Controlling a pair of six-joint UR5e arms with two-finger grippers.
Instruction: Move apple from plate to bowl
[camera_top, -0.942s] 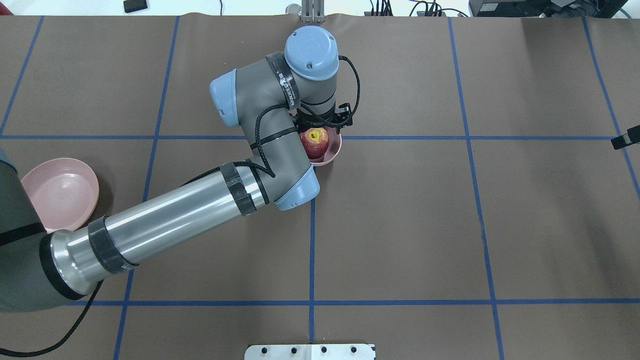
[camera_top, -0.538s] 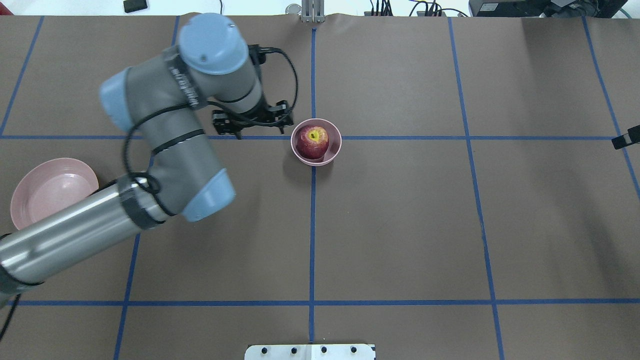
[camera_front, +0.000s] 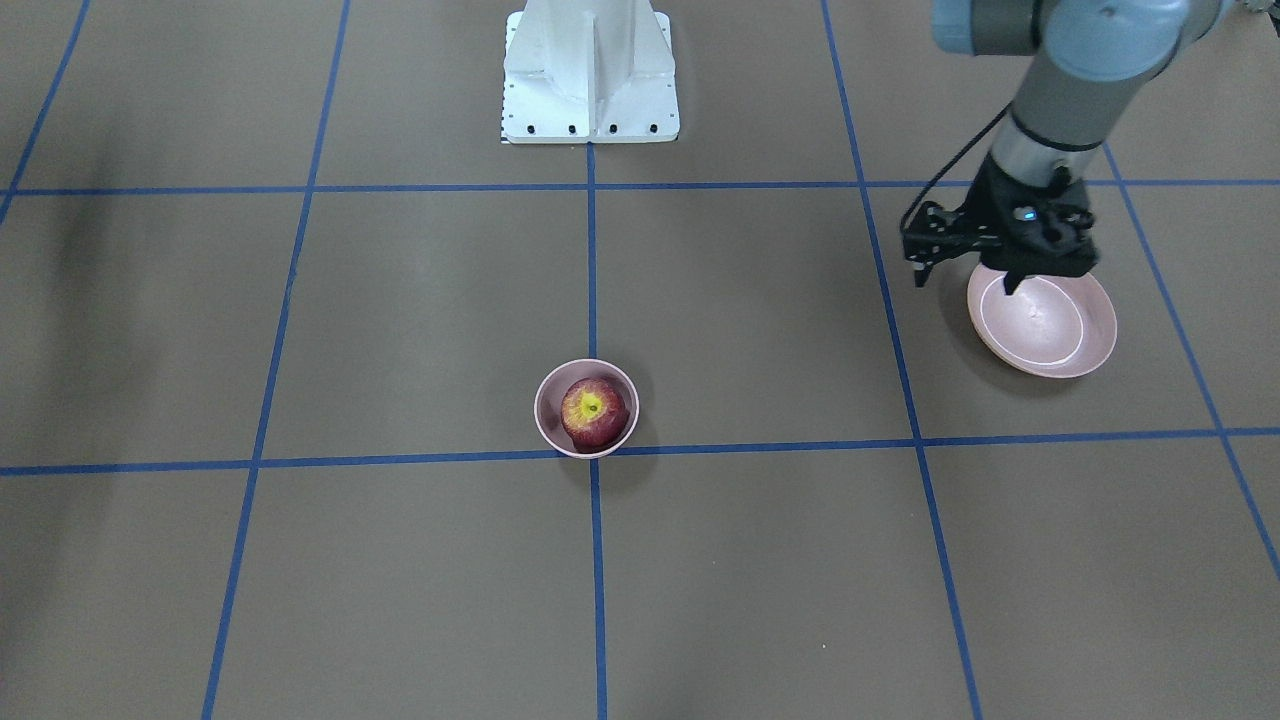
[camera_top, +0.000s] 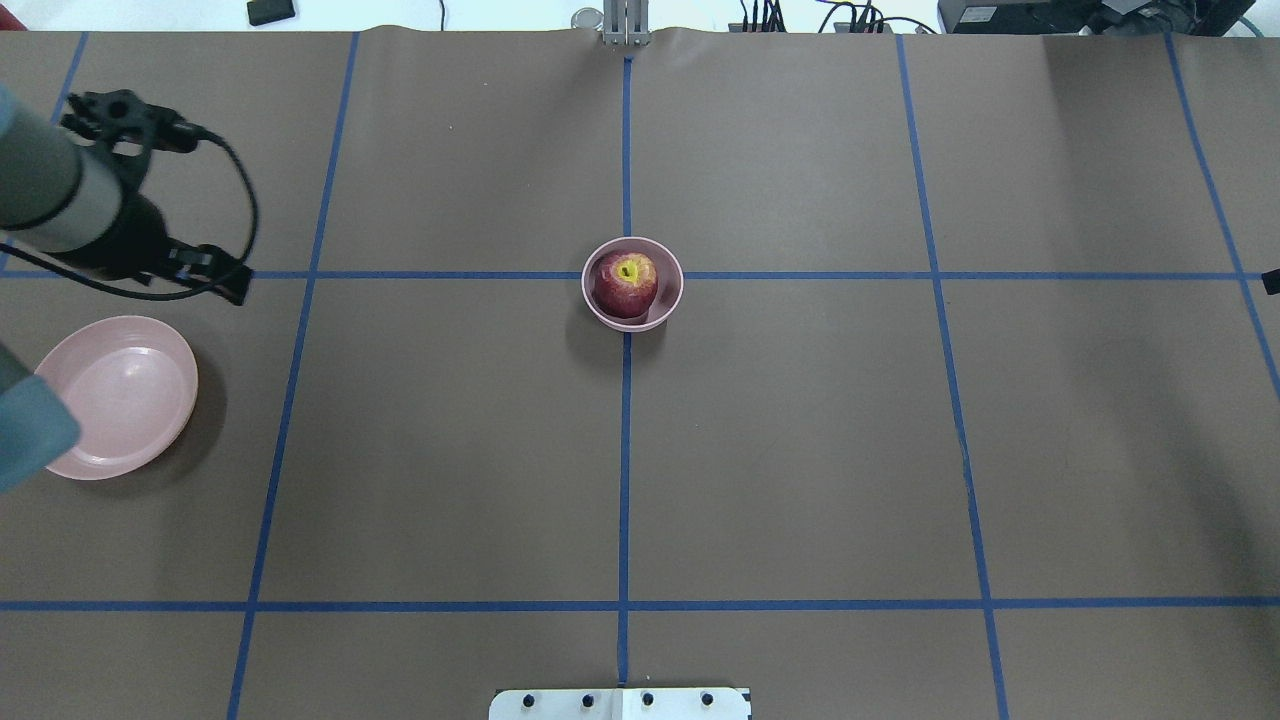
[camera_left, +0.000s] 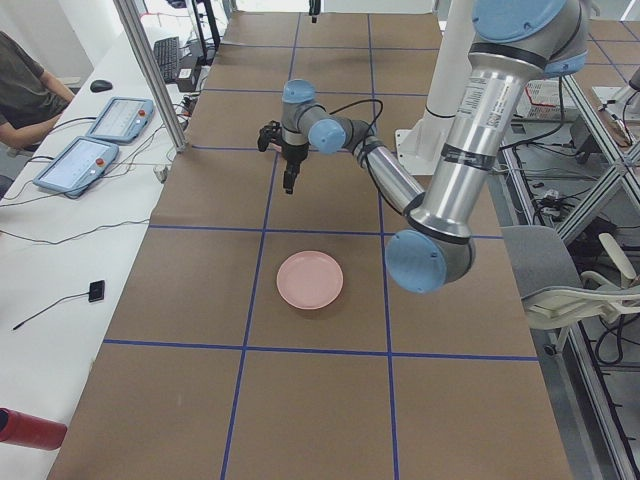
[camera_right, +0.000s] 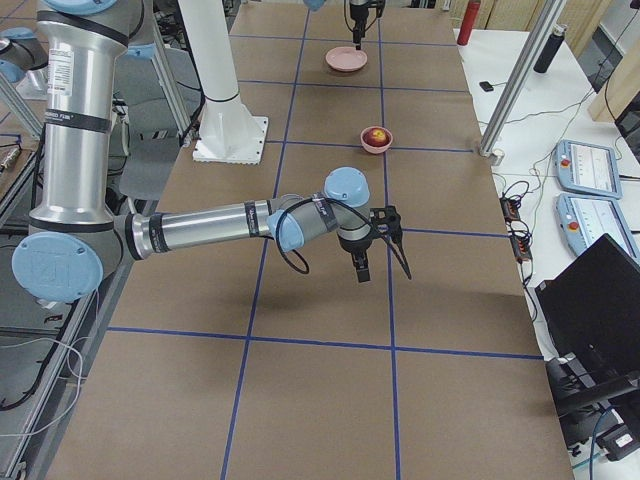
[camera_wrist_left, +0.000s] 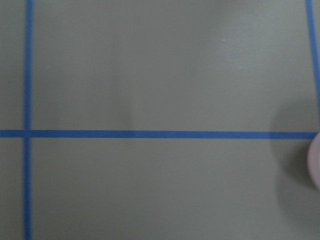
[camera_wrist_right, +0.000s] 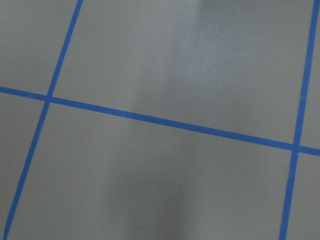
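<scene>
Apple (camera_top: 626, 284): dark red, yellow-green stem hollow upward, seated in small pink bowl (camera_top: 671, 302), mid-tabletop; plate (camera_top: 120, 395): shallow, pale pink, well apart toward 9 o'clock.

Brown table cover (camera_top: 800, 450), matt and paper-like, crossed by blue tape lines (camera_top: 625, 480) with a slight sheen. The apple (camera_top: 625, 283) shows a waxy gloss on its red skin. Around it the bowl (camera_top: 674, 298), smooth pink, plastic by the look, satin rather than shiny. Same finish on the plate (camera_top: 120, 400), soft glare in its flat middle. Left arm (camera_left: 462, 140): polished silvery metal tube, matt grey casing, smooth blue plastic caps. Left gripper (camera_front: 965, 272), matt black. White base (camera_front: 590, 75), painted metal by the look, semi-gloss
</scene>
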